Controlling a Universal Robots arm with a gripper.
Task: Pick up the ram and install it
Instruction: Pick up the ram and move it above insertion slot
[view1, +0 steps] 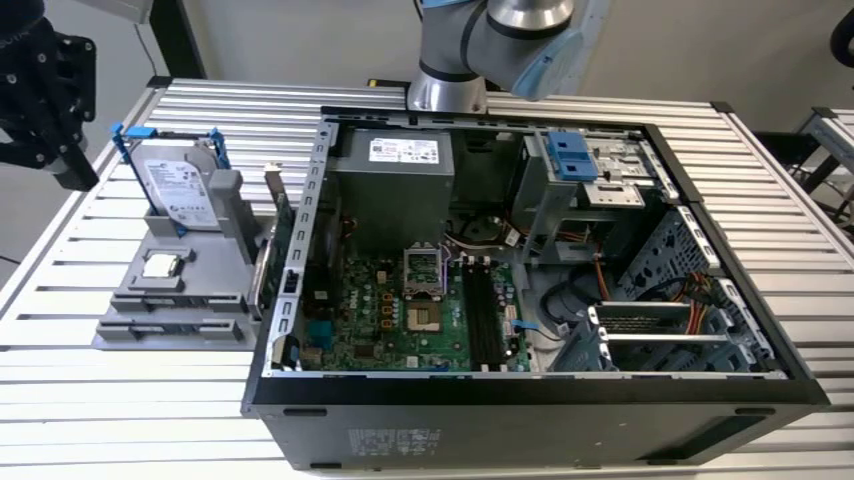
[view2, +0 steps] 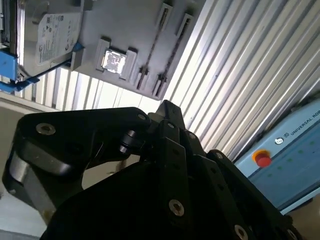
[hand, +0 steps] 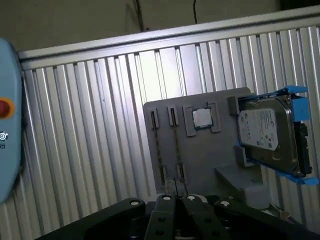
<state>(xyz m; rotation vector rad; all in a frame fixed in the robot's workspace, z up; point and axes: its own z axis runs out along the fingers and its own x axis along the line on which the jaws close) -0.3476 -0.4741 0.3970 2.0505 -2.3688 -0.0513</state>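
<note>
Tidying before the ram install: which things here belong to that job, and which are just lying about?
Job: ram, slotted in the gray holder; gripper; black memory slots in the open computer case.
Lying about: hard drive with blue rails; processor chip on the holder.

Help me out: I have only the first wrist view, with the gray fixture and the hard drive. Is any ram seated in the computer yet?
Observer: No. In the exterior view the black memory slots on the motherboard look empty.
Operator: Where is the case relative to the fixture?
Observer: The open case lies on the exterior view's right of the gray fixture, both on the slatted table.
Operator: And the gripper?
Observer: The gripper hangs on the exterior view's left of the hard drive, with a gap between them.
</note>
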